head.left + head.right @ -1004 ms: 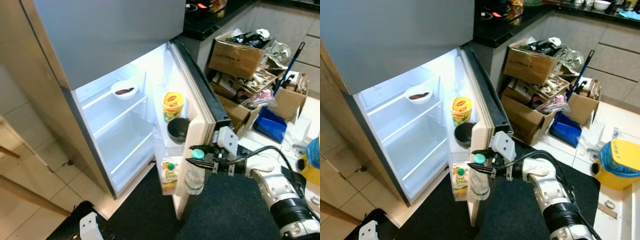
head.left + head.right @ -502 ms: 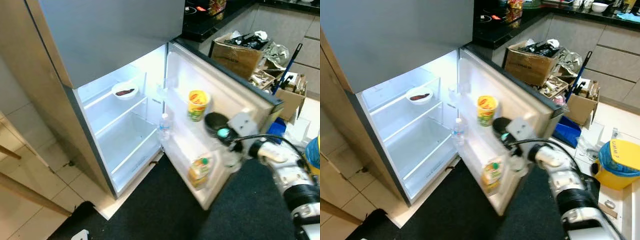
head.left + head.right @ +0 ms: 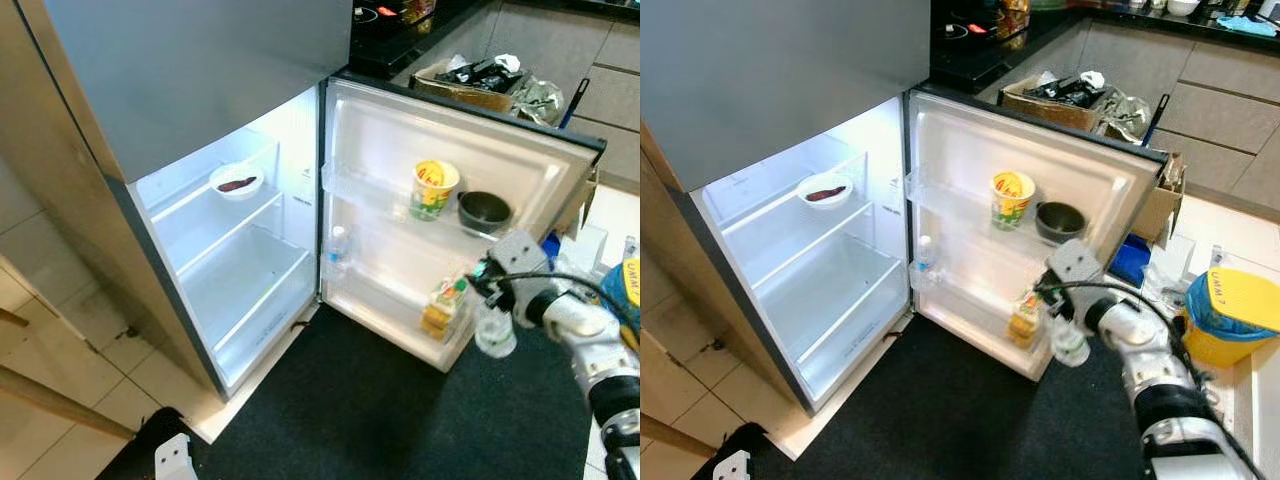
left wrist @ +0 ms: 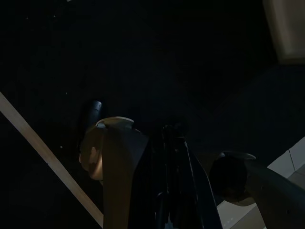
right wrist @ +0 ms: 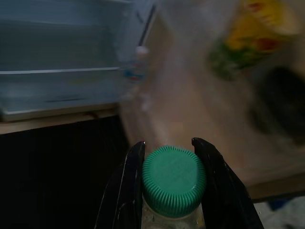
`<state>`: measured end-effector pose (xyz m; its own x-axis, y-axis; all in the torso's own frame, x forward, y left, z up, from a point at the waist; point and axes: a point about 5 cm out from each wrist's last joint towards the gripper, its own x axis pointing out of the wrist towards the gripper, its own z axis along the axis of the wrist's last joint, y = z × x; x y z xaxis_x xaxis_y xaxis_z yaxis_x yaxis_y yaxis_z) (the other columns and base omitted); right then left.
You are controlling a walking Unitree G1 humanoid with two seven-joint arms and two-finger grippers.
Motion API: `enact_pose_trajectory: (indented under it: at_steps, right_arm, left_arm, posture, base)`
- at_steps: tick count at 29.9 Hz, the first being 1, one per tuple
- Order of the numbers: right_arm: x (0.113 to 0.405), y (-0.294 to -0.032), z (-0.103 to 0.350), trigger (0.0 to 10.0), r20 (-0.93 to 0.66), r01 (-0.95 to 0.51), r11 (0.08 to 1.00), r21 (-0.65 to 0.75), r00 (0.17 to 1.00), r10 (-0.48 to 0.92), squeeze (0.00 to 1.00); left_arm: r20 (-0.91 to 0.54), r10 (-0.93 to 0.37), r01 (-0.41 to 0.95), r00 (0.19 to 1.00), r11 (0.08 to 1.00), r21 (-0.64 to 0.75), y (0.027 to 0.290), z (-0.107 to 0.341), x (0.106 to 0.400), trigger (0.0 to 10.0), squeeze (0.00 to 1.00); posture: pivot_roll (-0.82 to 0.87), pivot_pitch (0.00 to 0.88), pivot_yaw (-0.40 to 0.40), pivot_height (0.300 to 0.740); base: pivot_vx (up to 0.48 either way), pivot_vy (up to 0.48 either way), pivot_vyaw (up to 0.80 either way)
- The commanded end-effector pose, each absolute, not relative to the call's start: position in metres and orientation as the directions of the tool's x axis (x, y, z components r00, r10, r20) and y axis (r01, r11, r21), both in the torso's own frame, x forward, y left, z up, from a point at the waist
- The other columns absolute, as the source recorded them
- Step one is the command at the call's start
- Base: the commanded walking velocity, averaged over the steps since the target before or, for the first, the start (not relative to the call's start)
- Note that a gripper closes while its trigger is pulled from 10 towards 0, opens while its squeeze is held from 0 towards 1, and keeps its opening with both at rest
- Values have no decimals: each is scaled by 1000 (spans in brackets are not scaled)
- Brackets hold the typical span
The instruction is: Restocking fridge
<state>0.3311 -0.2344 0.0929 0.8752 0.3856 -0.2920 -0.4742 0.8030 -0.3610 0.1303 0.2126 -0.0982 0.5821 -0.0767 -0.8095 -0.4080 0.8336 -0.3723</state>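
The right gripper [image 5: 169,157] clamped its fingers [image 5: 131,181] on a green-capped bottle [image 3: 1070,343]; blur smeared the fridge door [image 3: 970,150] behind.

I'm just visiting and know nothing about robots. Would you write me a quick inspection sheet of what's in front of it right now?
Surface: dark floor mat before the fridge, pale tiles beside it.
Job's things: fridge door swung wide open; door shelves hold a yellow cup, black bowl, juice carton, small water bottle; white bowl on an inner shelf.
Clutter: cardboard boxes full of rubbish.
Grippers: right gripper clamps a green-capped bottle near the door; left arm hangs idle.
Cables: black cable along the right arm.
Surroundings: kitchen cabinets, yellow bin.
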Motion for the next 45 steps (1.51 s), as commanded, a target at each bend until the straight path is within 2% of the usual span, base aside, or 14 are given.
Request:
enact_pose_trajectory:
  at_steps: [1, 8, 10, 11, 13, 15, 17, 25, 27, 30, 33, 38, 43, 45]
  right_arm:
    - [325, -231, 76, 10000, -320, -468, 819, -333, 873, 369, 0]
    - [299, -226, 24, 10000, -439, -303, 942, -143, 872, 214, 0]
    - [280, -234, 0, 10000, -524, -155, 985, -77, 847, 93, 0]
    - [280, -234, 0, 10000, -524, -155, 985, -77, 847, 93, 0]
    - [261, -243, -18, 10000, -595, -11, 1000, 2, 804, 10, 0]
    - [261, -243, -18, 10000, -595, -11, 1000, 2, 804, 10, 0]
    - [236, -244, -38, 10000, -666, 56, 997, 53, 746, -6, 0]
    - [200, -233, -64, 10000, -760, 34, 998, 56, 650, 20, 0]
    - [178, -222, -78, 10000, -806, -2, 999, 47, 591, 40, 0]
    - [169, -217, -84, 10000, -823, -12, 999, 50, 566, 48, 0]
    - [142, -211, -96, 10000, -878, -26, 999, 46, 476, 52, 0]
    - [145, -209, -95, 10000, -878, -94, 995, 34, 472, 75, 0]
    - [144, -213, -96, 10000, -874, 5, 1000, 28, 486, 22, 0]
    - [142, -210, -96, 10000, -875, -49, 998, 27, 481, 47, 0]
  left_arm:
    - [-818, -85, -402, 569, 839, -366, 209, -99, 130, 10000, 0]
    - [-822, -62, -389, 566, 859, -332, 212, -98, 132, 10000, 0]
    - [-828, -38, -381, 560, 875, -298, 214, -98, 132, 10000, 0]
    - [-828, -38, -381, 560, 875, -298, 214, -98, 132, 10000, 0]
    - [-831, -11, -367, 556, 894, -257, 217, -98, 133, 10000, 0]
    - [-831, -11, -367, 556, 894, -257, 217, -98, 133, 10000, 0]
    - [-829, 14, -355, 559, 907, -225, 219, -97, 134, 10000, 0]
    - [-815, 11, -347, 579, 908, -235, 218, -94, 142, 10000, 0]
    - [-786, -26, -318, 617, 906, -279, 215, -89, 155, 10000, 0]
    - [-778, -44, -293, 627, 911, -289, 212, -88, 157, 10000, 0]
    - [-795, -34, -306, 606, 912, -272, 214, -91, 150, 10000, 0]
    - [-778, -40, -297, 627, 911, -286, 213, -89, 154, 10000, 0]
    - [-809, -36, -314, 587, 911, -268, 214, -95, 139, 10000, 0]
    - [-808, -40, -310, 587, 911, -271, 216, -95, 138, 10000, 0]
  posture:
    - [-75, 0, -39, 740]
    - [-74, 0, -43, 740]
    - [-74, 0, -40, 740]
    - [-74, 0, -40, 740]
    - [-77, 0, -37, 740]
    - [-77, 0, -37, 740]
    - [-84, 0, -36, 740]
    - [-102, 31, -21, 740]
    - [-103, 96, -15, 740]
    - [-104, 72, -15, 740]
    - [-75, 86, -22, 740]
    - [-50, 70, -9, 740]
    - [-80, 63, -21, 740]
    - [-80, 65, -27, 740]
  base:
    - [0, 0, 0]
    - [0, 0, 0]
    - [0, 0, 0]
    - [0, 0, 0]
    - [0, 0, 0]
    - [0, 0, 0]
    - [0, 0, 0]
    - [0, 0, 0]
    - [0, 0, 0]
    - [0, 0, 0]
    - [0, 0, 0]
    - [0, 0, 0]
    - [49, 0, 0]
    - [277, 0, 0]
